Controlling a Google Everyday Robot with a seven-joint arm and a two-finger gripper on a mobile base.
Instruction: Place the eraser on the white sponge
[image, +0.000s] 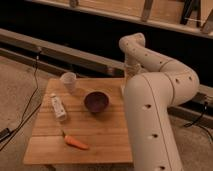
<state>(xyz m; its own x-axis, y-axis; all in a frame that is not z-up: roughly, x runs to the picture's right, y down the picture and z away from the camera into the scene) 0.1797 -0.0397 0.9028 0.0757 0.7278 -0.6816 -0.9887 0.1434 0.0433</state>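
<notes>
Low behind the arm (150, 115) at the table's (102, 131) right edge, mid-frame: gripper (128, 75), grip impossible to tell; open boards between bowl (96, 101) and carrot (76, 143).

Here's the wooden worktop (102, 131) with 4 bystanders on it. Back left, a white cup (68, 81) stands upright. Near the middle sits a dark bowl (96, 101), mouth up, well apart from the cup. On the left a white bottle (58, 107) lies flat on its side. Toward the front edge an orange carrot (75, 143) lies at a slant, stub end toward the bottle. Off the worktop's left side, a black cable (31, 102) trails down to the floor. The pincer (129, 75) is low over the far right corner
</notes>
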